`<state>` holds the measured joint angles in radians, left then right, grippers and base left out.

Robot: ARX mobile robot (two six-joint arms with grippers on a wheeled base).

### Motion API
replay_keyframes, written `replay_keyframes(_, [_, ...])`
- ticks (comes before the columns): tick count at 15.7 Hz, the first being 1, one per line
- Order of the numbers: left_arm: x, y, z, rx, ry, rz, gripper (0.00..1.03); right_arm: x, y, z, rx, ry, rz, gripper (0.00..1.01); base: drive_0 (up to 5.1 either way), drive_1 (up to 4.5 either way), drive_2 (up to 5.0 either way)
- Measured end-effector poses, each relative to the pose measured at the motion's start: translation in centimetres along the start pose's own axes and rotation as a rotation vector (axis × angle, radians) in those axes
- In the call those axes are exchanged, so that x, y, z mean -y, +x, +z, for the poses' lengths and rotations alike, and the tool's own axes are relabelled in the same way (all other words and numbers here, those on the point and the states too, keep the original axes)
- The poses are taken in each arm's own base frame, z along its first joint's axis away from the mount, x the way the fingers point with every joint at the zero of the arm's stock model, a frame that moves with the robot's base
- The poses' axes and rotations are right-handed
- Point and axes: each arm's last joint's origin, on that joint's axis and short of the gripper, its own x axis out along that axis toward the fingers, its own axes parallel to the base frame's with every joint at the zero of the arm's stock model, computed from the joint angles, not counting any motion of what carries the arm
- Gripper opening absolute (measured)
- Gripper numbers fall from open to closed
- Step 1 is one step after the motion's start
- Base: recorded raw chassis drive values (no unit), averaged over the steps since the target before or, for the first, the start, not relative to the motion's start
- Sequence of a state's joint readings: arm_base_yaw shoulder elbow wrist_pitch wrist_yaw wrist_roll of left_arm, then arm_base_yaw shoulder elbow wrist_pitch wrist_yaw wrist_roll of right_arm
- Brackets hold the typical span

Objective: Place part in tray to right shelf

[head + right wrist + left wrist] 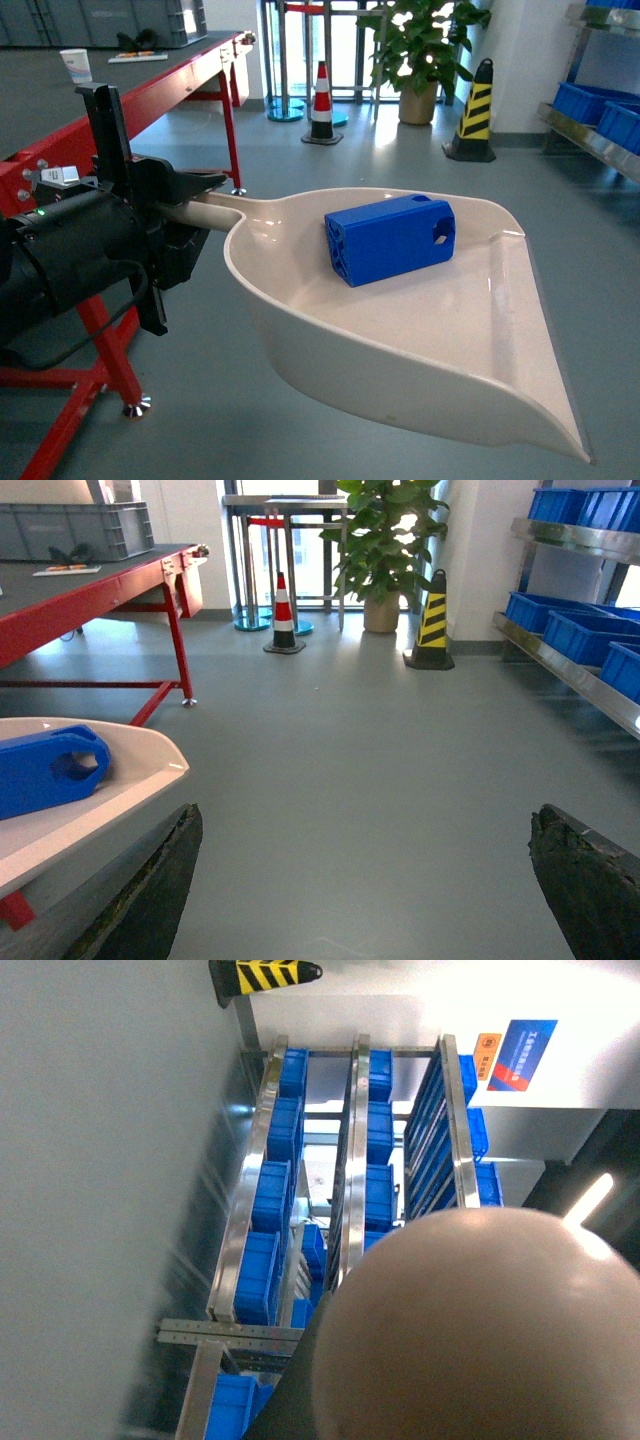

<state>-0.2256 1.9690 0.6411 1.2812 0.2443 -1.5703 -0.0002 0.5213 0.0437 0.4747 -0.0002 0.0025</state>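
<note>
From the head camera I see my left gripper point(190, 215) clenched on the handle of the tray point(300, 330), holding it level above the floor point(400, 160) with the part point(390, 238) lying on its side inside, near the back wall. My right gripper point(360, 880) hangs empty with its fingers point(590, 880) spread wide apart, just beside the tray's rim. The right shelf point(580, 675) stands well off to the right with blue crates point(575, 630) on it, to the right of a striped cone point(432, 620).
</note>
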Motion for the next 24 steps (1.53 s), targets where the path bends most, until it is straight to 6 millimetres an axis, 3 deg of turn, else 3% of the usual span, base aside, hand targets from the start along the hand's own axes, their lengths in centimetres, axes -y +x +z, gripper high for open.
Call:
replay_keyframes(4, [-0.03,0.0,0.0,0.0,0.0,0.003,0.14,0.0,0.02,-0.03,-0.002,0.0,0.0,0.98,0.1,4.37,-4.2])
replay_keyframes(8, [0.06,0.06,0.02,0.003,0.001,-0.002,0.14,0.0,0.03,-0.07,-0.005,0.0,0.0,0.98,0.0,0.0,0.0])
replay_keyframes(24, [0.05,0.06,-0.01,0.0,0.0,-0.001,0.14,0.0,0.03,-0.07,-0.005,0.0,0.0,0.98,-1.6,-1.57,-1.6])
